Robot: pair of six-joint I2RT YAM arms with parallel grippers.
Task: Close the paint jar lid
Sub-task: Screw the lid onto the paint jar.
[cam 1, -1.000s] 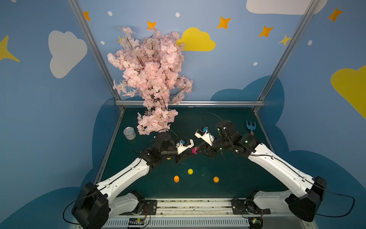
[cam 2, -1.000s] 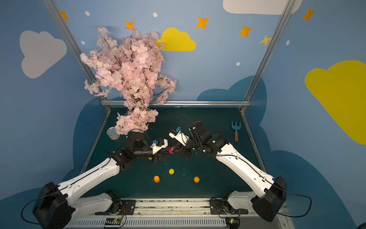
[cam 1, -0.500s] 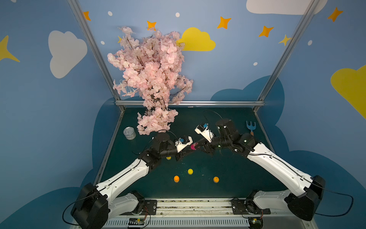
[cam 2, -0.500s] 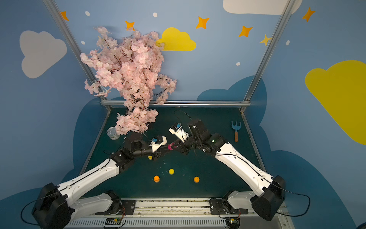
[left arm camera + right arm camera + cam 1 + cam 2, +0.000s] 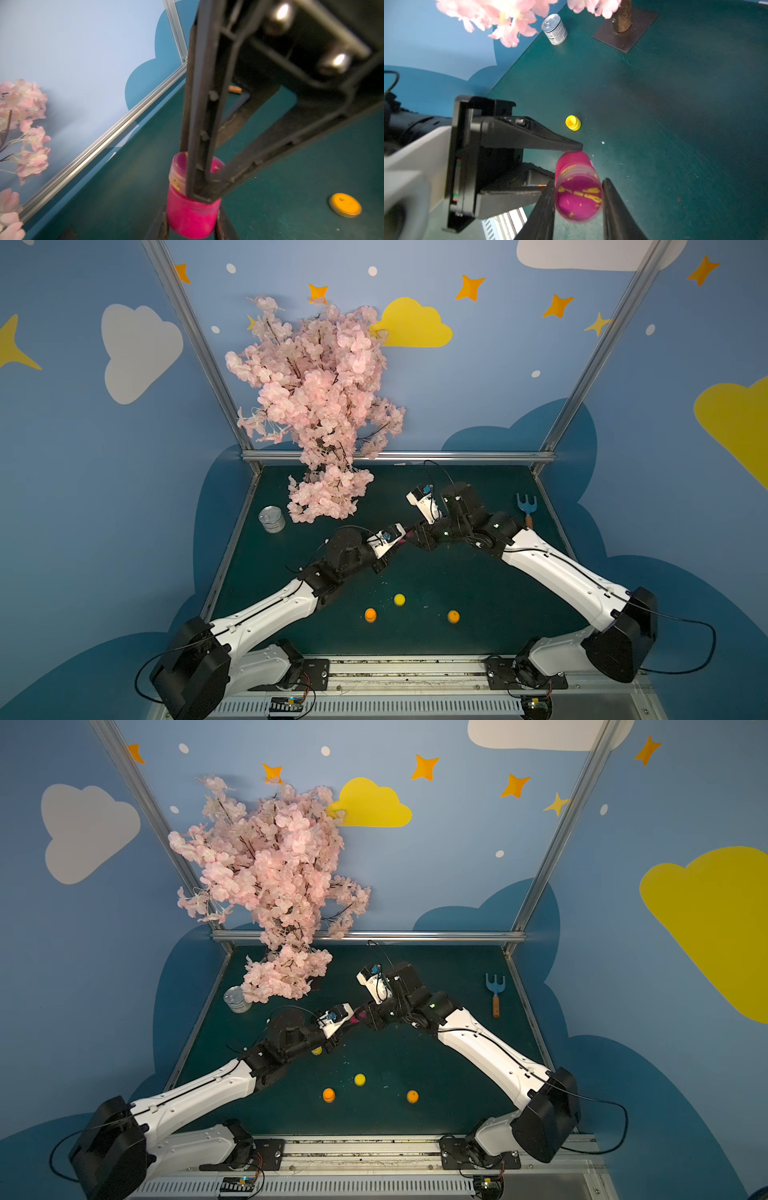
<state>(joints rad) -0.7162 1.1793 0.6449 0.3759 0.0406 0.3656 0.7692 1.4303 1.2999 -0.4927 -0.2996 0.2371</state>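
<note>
Right gripper (image 5: 579,185) was closed down on the lid (image 5: 579,199) of the pink paint jar (image 5: 191,216), one finger each side of the clear ribbed rim and, as far as I could tell, touching it. Left gripper (image 5: 564,164) was clamped almost fully shut around the pink body from the opposite end. So the jar was pinched between the two arms, tipped well over toward its side and, by the look of it, lifted off the green table (image 5: 457,572), somewhere around mid-table; in both top views only a pink sliver showed between them. Lid looked seated on the mouth, but whether it was screwed tight I couldn't say. My guess on handling: tiny, light, stiff plastic with smooth walls, plus yellow paint smeared on the lid, so probably slippy. I'd take the lid by that ribbed band for the twist and hold the body low, away from the threads.
</note>
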